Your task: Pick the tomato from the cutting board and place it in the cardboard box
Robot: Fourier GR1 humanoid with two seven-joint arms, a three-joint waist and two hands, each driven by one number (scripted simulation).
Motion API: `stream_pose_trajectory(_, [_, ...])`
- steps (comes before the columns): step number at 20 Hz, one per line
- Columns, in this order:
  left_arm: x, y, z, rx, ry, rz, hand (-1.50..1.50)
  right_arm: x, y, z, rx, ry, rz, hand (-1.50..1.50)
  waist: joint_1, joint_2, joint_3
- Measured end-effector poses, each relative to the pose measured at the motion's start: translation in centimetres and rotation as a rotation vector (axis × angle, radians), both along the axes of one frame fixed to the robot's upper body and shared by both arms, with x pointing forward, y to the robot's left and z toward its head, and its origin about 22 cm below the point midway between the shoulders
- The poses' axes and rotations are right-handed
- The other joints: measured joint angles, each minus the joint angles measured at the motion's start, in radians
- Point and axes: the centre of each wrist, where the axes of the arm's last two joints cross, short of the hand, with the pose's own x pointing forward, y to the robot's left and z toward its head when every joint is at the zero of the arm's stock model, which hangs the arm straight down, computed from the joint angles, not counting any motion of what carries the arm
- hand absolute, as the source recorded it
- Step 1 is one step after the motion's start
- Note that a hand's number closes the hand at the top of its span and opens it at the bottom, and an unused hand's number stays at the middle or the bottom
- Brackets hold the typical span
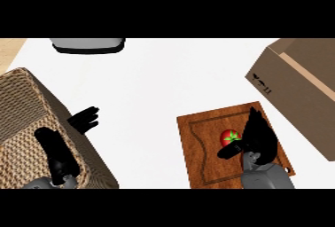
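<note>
That small round red tomato [226,133] sat on the brown wooden cutting board [203,150], lower right of frame, with the right hand [258,133] beside it, fingers and thumb apart; probably light, smooth and squishy, so I'd cup its sides.

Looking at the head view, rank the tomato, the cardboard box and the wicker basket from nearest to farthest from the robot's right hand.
1. The tomato, on the cutting board, right beside the right hand.
2. The cardboard box, just to the right.
3. The wicker basket, far left.
</note>
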Motion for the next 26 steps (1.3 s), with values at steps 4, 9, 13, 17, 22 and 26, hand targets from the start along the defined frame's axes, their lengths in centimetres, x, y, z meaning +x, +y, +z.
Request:
stream_pose_trajectory(4, [0.0,0.3,0.0,0.001,0.003,0.0,0.0,0.4,0.3,-0.3,0.001,0.009,-0.005,-1.5,0.003,0.0,0.001])
stream_pose_trajectory(9, [0.1,0.5,-0.4,-0.001,0.005,0.004,0.0,0.5,0.0,-1.1,-0.006,0.03,-0.016,1.5,0.003,-0.001,0.001])
stream_pose_trajectory(13, [0.3,0.7,-0.6,-0.001,0.006,0.003,0.0,0.7,0.6,-1.3,-0.037,0.009,0.025,1.5,0.005,-0.002,0.001])
stream_pose_trajectory(17, [0.2,1.0,-1.0,0.006,0.012,0.006,0.0,1.2,0.7,-0.9,-0.086,-0.033,0.037,1.5,0.005,-0.002,0.001])
stream_pose_trajectory(22, [0.1,1.1,-1.6,0.008,0.014,0.003,0.0,1.9,1.4,-0.5,-0.125,-0.061,0.069,1.5,0.011,-0.002,0.002])
stream_pose_trajectory(26, [0.3,1.1,-1.7,0.014,0.009,-0.008,0.0,2.5,2.9,-0.5,-0.121,-0.052,0.166,1.5,0.015,0.001,0.003])
